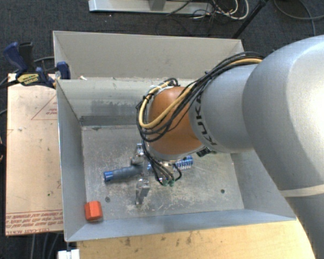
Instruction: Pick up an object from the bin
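Near-left corner of the bin (70, 161): small orange block (93, 210), lying alone, well apart from everything else. Further in, about mid-floor, the gripper (140, 175) is down close to the floor, hung below the orange cover (170, 120) and cables of the arm (270, 107). Fingers (142, 194) look apart, one on the near side and one on the far side of the right end of a dark blue pen-like cylinder (119, 173), not yet closed on it. The cylinder lies flat, long axis running toward the bin's left wall. Judged light and stiff, probably smooth plastic, so apt to roll or slip out of the grip; best squeezed across its width, and a hold nearer its middle should tip less than one at this end. Just right of the gripper, a small blue ribbed piece (184, 163); loose thing or robot part, cannot tell. Far part of the floor is bare, scuffed metal
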Available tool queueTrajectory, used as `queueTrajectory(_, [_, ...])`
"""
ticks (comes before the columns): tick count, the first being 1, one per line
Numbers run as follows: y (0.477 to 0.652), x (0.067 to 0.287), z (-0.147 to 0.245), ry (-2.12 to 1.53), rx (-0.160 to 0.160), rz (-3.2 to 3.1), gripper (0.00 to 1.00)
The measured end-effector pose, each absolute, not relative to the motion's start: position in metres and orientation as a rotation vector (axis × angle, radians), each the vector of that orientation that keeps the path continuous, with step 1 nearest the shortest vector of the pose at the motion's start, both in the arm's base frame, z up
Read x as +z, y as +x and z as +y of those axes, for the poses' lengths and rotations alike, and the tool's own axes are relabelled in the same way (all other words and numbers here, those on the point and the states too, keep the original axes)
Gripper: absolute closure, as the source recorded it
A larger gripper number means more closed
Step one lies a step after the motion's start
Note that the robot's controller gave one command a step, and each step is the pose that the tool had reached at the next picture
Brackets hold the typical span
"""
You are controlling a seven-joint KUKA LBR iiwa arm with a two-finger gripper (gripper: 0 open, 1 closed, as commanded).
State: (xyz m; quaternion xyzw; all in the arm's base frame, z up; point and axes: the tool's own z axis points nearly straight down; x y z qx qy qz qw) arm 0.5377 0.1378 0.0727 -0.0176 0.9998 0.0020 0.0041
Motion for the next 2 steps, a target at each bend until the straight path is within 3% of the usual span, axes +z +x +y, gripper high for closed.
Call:
queueTrajectory(1, [0.539, 0.076, 0.139, -0.054, 0.010, 3.129, 1.00])
queueTrajectory(2, [0.534, 0.219, 0.157, -0.082, 0.005, 3.132, 1.00])
